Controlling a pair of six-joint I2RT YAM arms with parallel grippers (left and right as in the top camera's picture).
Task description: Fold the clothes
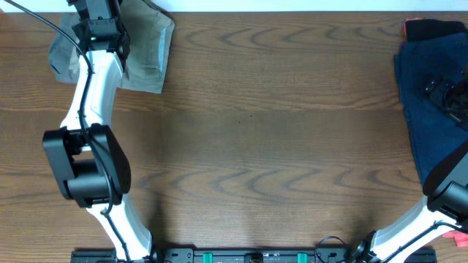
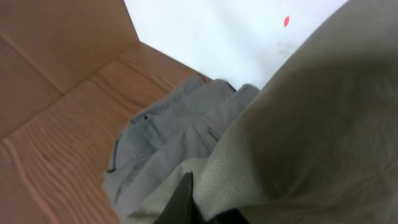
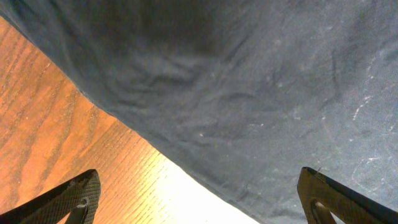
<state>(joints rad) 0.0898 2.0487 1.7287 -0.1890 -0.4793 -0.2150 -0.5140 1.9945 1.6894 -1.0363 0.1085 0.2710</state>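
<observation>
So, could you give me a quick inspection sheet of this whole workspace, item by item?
Surface: brown wood-grain table, no spills seen.
Job's things: khaki-beige twill garment over a grey-brown garment, far left; navy cotton garment, right.
Clutter: small red item by the navy garment, unidentifiable.
Fingers: left fingers shut on the khaki cloth; right fingers wide open above the navy garment.
Cables: black cable along the left arm.
Surroundings: white surface beyond the table.
</observation>
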